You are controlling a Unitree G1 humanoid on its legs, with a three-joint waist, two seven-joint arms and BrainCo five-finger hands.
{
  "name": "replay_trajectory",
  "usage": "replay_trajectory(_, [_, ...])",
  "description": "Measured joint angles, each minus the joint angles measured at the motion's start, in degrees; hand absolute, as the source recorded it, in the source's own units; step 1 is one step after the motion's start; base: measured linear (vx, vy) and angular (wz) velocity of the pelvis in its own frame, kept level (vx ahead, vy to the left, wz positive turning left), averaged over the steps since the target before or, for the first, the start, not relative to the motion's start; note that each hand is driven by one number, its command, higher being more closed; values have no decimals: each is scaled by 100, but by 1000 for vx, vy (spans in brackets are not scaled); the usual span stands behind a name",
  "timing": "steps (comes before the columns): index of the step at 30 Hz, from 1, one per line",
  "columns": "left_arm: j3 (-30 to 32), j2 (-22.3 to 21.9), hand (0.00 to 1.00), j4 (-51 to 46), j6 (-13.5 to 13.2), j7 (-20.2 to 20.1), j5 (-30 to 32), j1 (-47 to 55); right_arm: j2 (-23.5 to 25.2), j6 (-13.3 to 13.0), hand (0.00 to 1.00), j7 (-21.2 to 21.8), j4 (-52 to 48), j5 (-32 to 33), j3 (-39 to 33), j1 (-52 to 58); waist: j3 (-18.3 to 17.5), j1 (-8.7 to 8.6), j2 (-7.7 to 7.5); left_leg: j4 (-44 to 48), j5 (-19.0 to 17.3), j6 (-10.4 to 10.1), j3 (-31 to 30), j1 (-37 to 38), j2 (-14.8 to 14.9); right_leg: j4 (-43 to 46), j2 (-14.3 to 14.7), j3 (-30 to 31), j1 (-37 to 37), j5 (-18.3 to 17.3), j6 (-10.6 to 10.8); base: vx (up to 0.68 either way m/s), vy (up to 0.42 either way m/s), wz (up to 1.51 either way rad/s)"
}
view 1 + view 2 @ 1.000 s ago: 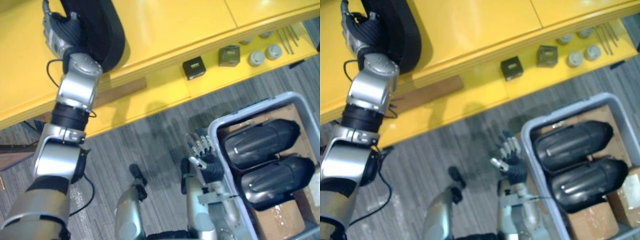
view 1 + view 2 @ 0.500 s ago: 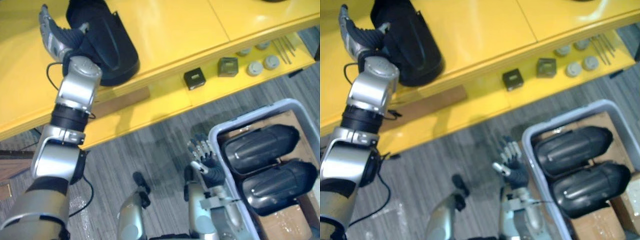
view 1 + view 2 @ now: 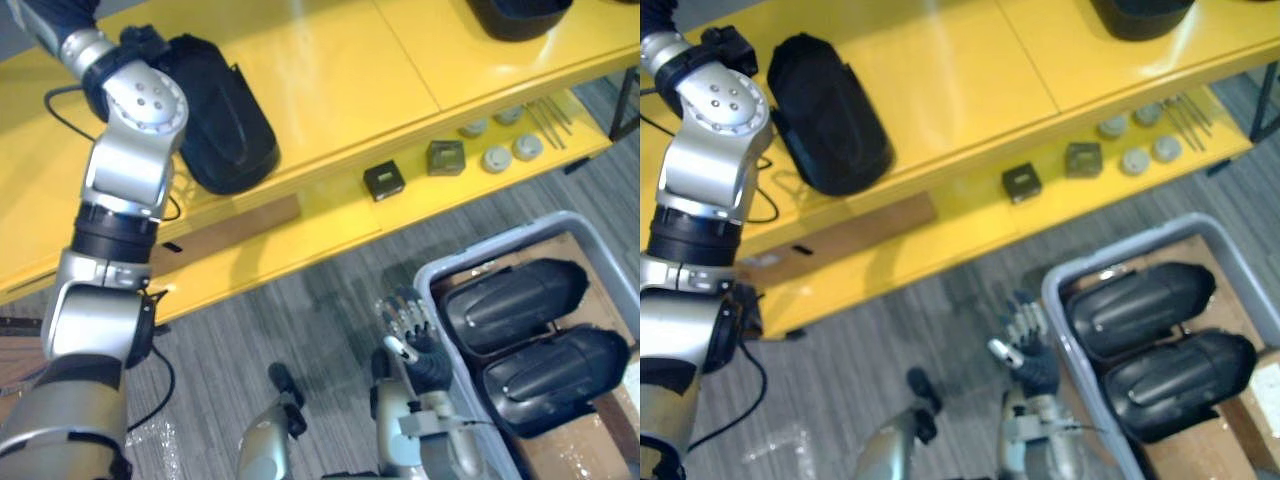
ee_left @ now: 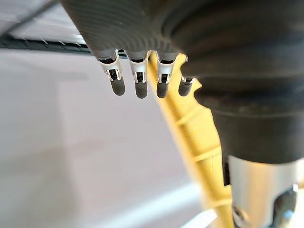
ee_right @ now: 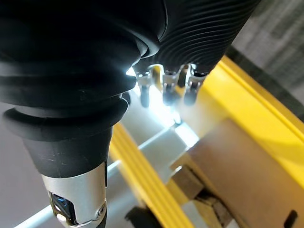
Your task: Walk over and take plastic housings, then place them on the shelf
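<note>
Silver fingers (image 4: 140,84) of my left hand (image 4: 123,28) tilt upward, empty, by yellow shelf's (image 3: 330,70) left end. Black housing (image 3: 215,110) lies on shelf top, close to front edge, left arm (image 3: 130,170) just beside. Risk: arm swing clips it, tips it off edge. Right hand (image 3: 410,325) loose, empty, below shelf, beside grey bin (image 3: 430,268) with two more housings (image 3: 515,305).

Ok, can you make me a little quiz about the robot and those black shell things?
1. True or false: the right hand is shut in a fist.
2. How many housings lie in the grey bin? A one, B two, C four.
3. Fill in: the housing by the left arm lies on the yellow ____.
Key: 1 false; 2 B; 3 shelf.
</note>
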Motion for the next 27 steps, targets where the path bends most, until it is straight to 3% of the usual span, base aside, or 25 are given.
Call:
replay_trajectory(2, [193,2,0,-560,-483,-225,-150,430,52,-2,0,0,63,-144,-224,-115,-285,-49,115,-311,131,1,-103,172,-83,-170,-11,-149,205,11,19,103,12,27])
replay_trajectory(5, [349,2,0,-1263,-741,-519,-134,1070,56,-24,0,-98,91,-364,-532,-414,-635,-29,205,-532,185,-26,-297,386,-140,-377,-22,-358,539,0,36,95,25,31])
replay_trajectory(10, [937,122,0,-2328,-717,-1231,-148,2428,-19,-106,0,-499,87,-778,-971,-1117,-1154,239,292,-554,186,-28,-698,547,-187,-711,-38,-792,1110,-7,50,81,23,40])
replay_trajectory(12, [1637,205,0,-2854,-722,-1716,-211,3644,-74,-90,0,-494,85,-757,-1140,-1517,-1384,391,305,-554,185,-30,-886,579,-199,-863,-28,-996,1341,-1,61,39,8,39])
replay_trajectory(15, [2142,64,0,-3197,-801,-2133,-374,5001,-159,-6,0,-495,86,-755,-1366,-1930,-1485,636,275,-556,190,-40,-1057,647,-216,-980,-17,-1179,1580,2,65,13,4,38])
replay_trajectory(17, [2557,-580,0,-3321,-954,-2590,-242,6323,-197,205,0,-472,110,-712,-1579,-2301,-1591,892,212,-563,211,-70,-1307,632,-244,-1099,-4,-1428,1754,-5,53,-7,2,46])
replay_trajectory(18, [2636,-736,0,-3324,-955,-2687,-165,6606,-195,251,0,-467,135,-709,-1608,-2393,-1607,948,182,-566,216,-78,-1350,630,-248,-1124,3,-1478,1791,-9,46,-15,1,40])
replay_trajectory(20, [2814,-1364,0,-3197,-955,-2951,9,7575,-170,479,0,-353,335,-513,-1607,-2852,-1676,1219,63,-596,229,-97,-1516,593,-260,-1179,15,-1636,1867,-50,52,-38,-2,38])
replay_trajectory(21, [2813,-1493,0,-3071,-947,-2972,102,7728,-153,549,0,-344,400,-422,-1599,-2986,-1693,1248,41,-596,244,-104,-1583,568,-276,-1182,12,-1723,1894,-58,60,-37,-5,51])
replay_trajectory(23, [2803,-1965,0,-2281,-887,-3164,56,8124,-68,1039,0,-218,883,-84,-1526,-3720,-1713,1505,19,-599,286,-96,-1663,541,-292,-1159,11,-1796,1911,-69,70,-45,12,28])
replay_trajectory(25, [2793,-2275,0,-1657,-798,-3367,-94,8332,29,1377,0,-243,1250,-80,-1429,-4178,-1712,1572,21,-600,306,-89,-1787,539,-319,-1163,6,-1883,1976,-69,71,-41,15,23])
replay_trajectory(26, [2664,-2539,0,-918,-774,-3676,-197,8591,158,1716,0,-259,1746,23,-1349,-4646,-1714,1644,9,-601,313,-101,-1849,532,-334,-1152,-2,-1944,2002,-75,78,-38,14,25])
replay_trajectory(27, [2418,-2632,0,-373,-713,-4004,-174,8782,188,1894,0,-308,2147,155,-1331,-4954,-1708,1732,-30,-601,313,-109,-1875,518,-323,-1155,9,-1947,2005,-75,80,-32,7,22])
